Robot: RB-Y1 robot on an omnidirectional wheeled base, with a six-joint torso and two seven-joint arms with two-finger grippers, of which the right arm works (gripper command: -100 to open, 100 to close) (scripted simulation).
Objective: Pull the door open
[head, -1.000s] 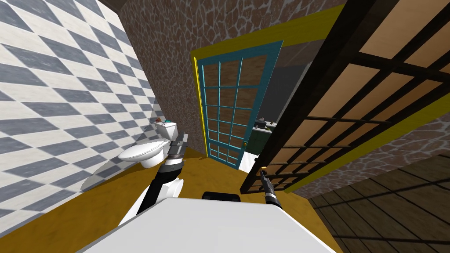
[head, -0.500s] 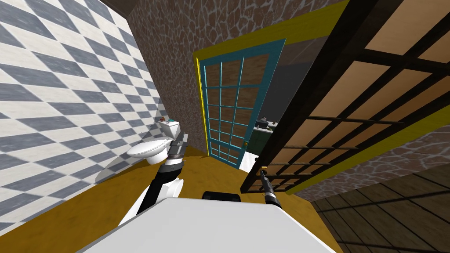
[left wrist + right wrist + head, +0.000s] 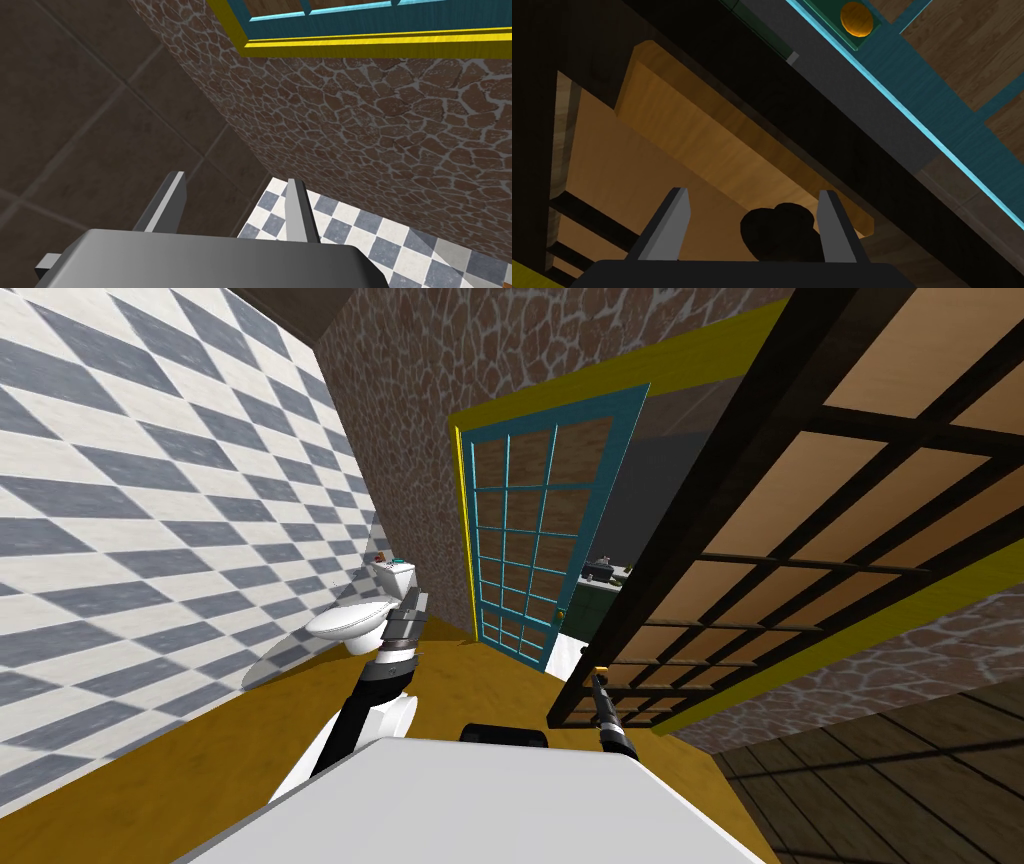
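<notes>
Stone-walled bathroom: the dark-framed door (image 3: 800,518) on your right looks partly swung off its yellow frame (image 3: 880,618), right gripper (image 3: 753,191) spread wide around its dark knob (image 3: 777,235), unclamped, left gripper (image 3: 236,177) wide and idle, so you've more pulling left.

The near door (image 3: 800,538) stands at 1 to 2 o'clock, its free edge toward me; its knob (image 3: 779,232) sits between the fingers (image 3: 672,220) of the right gripper (image 3: 599,676), at 1 o'clock; the far door (image 3: 530,518) is at 12 o'clock, behind that edge; the toilet (image 3: 355,626) lies at 11 o'clock against the left wall (image 3: 150,538), the left gripper (image 3: 419,602) just before it.
</notes>
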